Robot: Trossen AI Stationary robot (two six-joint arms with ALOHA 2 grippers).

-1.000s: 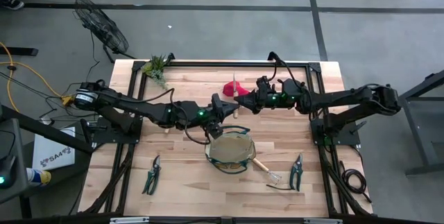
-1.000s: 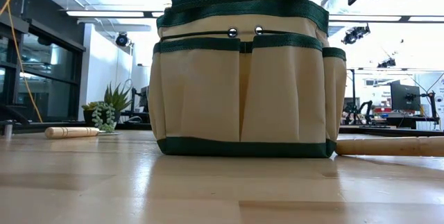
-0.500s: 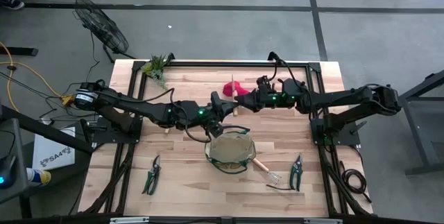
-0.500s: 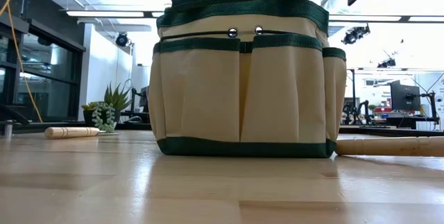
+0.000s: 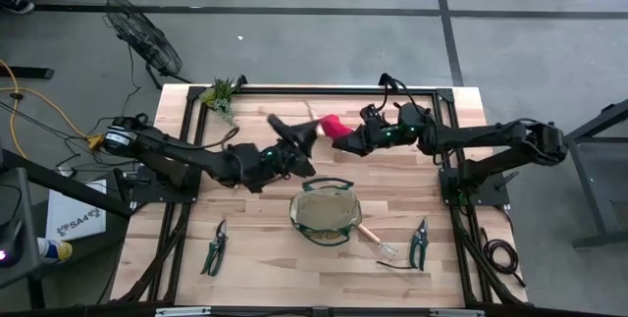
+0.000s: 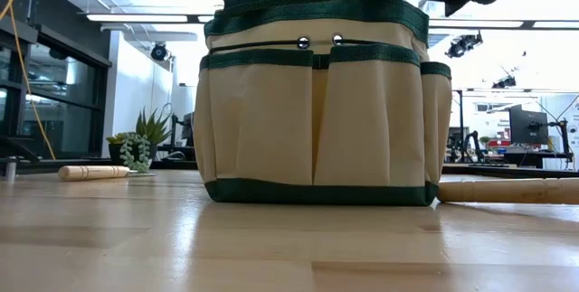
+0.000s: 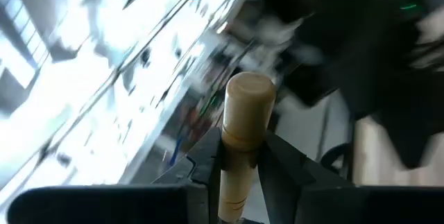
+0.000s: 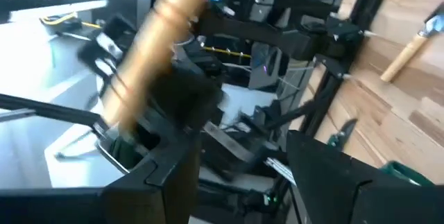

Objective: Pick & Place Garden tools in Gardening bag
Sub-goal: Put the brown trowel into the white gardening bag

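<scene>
The left pincer [image 5: 299, 140] is raised above the middle of the pale wooden table [image 5: 265, 258], its two dark fingers [image 7: 207, 163] clamped on the smooth, round-ended wooden handle of a hand tool [image 7: 243, 130]. The working end of that tool cannot be made out. Facing it from the other side, and just beside it, is the right pincer [image 5: 345, 142]. Its fingers [image 8: 173, 175] stand apart with nothing between them, and its own camera looks across at the blurred wooden handle held by the other arm. Touching or just behind the right pincer, towards the far edge of the table, lies a crumpled red glove [image 5: 332, 125]. Nearer the front edge, below both pincers, stands the small round tan canvas gardening bag with dark green trim and loop handles [image 5: 324, 211], upright with its mouth open. From table height its row of outer pockets fills the middle of the view. Just to the right of the bag lies a wooden-handled wire rake [image 5: 378, 241], and beyond that a pair of green-handled pruners [image 5: 420, 241]. A second pair of green-handled pruners [image 5: 214, 248] lies well to the left of the bag. A green leafy plant sprig [image 5: 221, 93] sits at the far left corner of the table.
</scene>
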